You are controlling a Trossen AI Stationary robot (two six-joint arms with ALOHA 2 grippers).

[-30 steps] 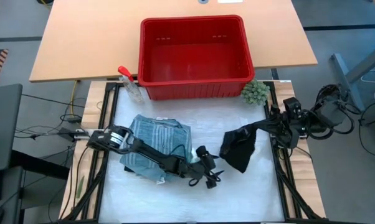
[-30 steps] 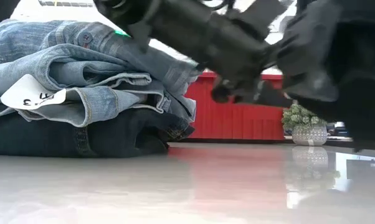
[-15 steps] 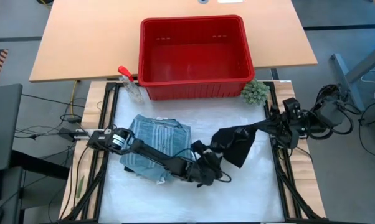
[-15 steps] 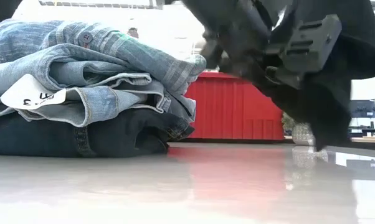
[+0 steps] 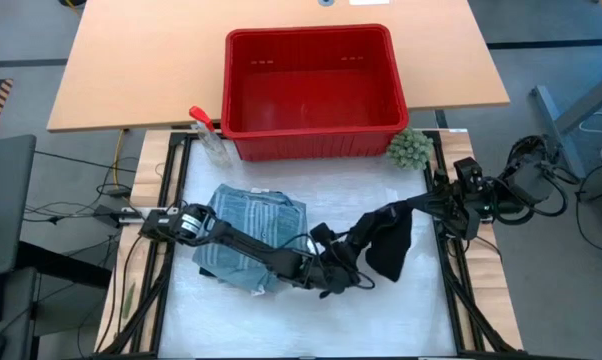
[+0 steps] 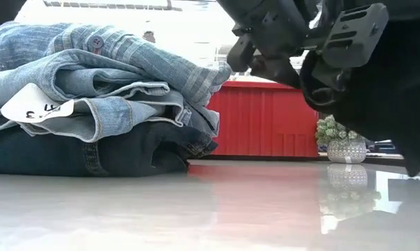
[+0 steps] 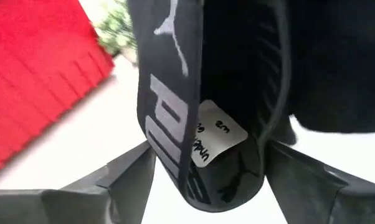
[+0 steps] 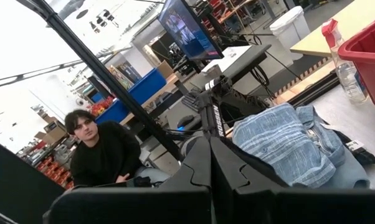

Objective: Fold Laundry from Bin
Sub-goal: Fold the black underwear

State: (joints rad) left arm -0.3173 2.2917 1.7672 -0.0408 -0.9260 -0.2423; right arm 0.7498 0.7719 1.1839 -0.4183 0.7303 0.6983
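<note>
Black piece held between both arms above the mat, ready for its fold.

The right gripper (image 5: 413, 207) is clenched on one corner of the black piece (image 5: 389, 238), which hangs near the mat's right side; the left gripper (image 5: 343, 268) has its fingers (image 7: 122, 171) spread wide either side of the piece's banded edge and label, not yet pinching it. The next move, by judgement, calls for the left fingers to close on that edge so the cloth can be drawn flat and folded. The bin (image 5: 313, 128) stands behind, apparently empty. A folded stack (image 5: 256, 228) of jeans and shirt lies just beside the left arm, limiting its sweep; a spray bottle (image 5: 210, 135) and green ball (image 5: 409, 149) flank the bin.
</note>
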